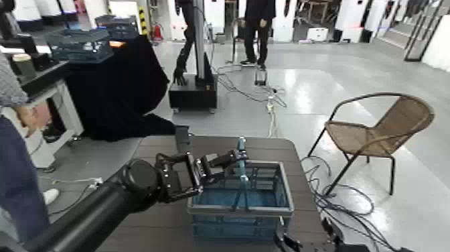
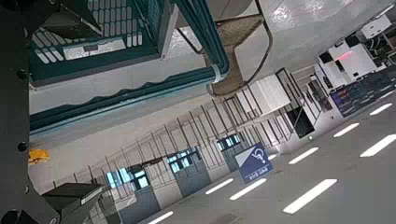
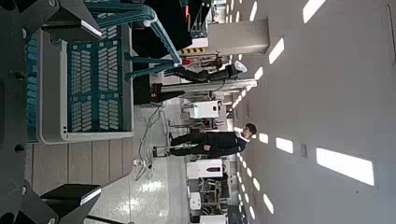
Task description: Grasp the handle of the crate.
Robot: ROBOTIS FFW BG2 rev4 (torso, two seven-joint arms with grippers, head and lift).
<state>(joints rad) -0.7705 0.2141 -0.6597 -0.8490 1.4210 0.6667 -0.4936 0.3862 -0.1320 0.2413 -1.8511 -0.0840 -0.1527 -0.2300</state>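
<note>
The blue latticed crate (image 1: 241,201) with a grey rim stands on the brown table (image 1: 154,224) in front of me. Its thin light-blue handle (image 1: 241,159) stands upright across its middle. My left gripper (image 1: 231,161) reaches in from the left at the handle's height, right beside it. In the left wrist view the handle (image 2: 121,93) runs between the spread fingers of the left gripper (image 2: 79,105), which is open. My right gripper (image 1: 294,244) sits low at the table's near edge. It is open in the right wrist view (image 3: 75,107), which shows the crate (image 3: 84,84) from the side.
A wicker chair (image 1: 382,131) stands on the right. A black-draped table with a darker crate (image 1: 84,43) stands at the far left. A person (image 1: 20,147) is at my left and another is behind. Cables (image 1: 271,97) lie on the floor. A small dark object (image 1: 182,139) sits at the table's far edge.
</note>
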